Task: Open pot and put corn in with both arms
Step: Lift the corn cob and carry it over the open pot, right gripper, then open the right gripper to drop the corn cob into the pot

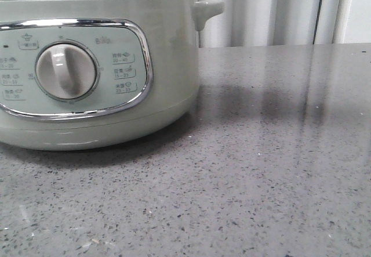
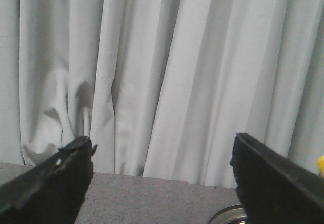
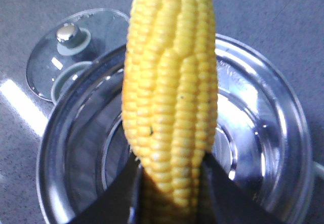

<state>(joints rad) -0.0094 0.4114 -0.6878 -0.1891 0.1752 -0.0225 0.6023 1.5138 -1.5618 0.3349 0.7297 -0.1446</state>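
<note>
The pale-green pot (image 1: 168,48) fills the left of the front view, showing its chrome-framed panel and grey-white dial (image 1: 65,71). In the right wrist view my right gripper (image 3: 169,168) is shut on the yellow corn (image 3: 172,87) and holds it above the pot's open shiny metal bowl (image 3: 263,133). The glass lid (image 3: 76,47) with its metal knob lies on the counter beside the pot. My left gripper (image 2: 162,158) is open and empty, facing the curtain; a bit of the pot's metal rim (image 2: 228,216) shows below it. Neither gripper shows in the front view.
Grey speckled counter (image 1: 261,164) stretches right of the pot. A pale curtain (image 2: 167,72) hangs behind the counter's far edge. The pot's small side handle (image 1: 207,10) sticks out to the right.
</note>
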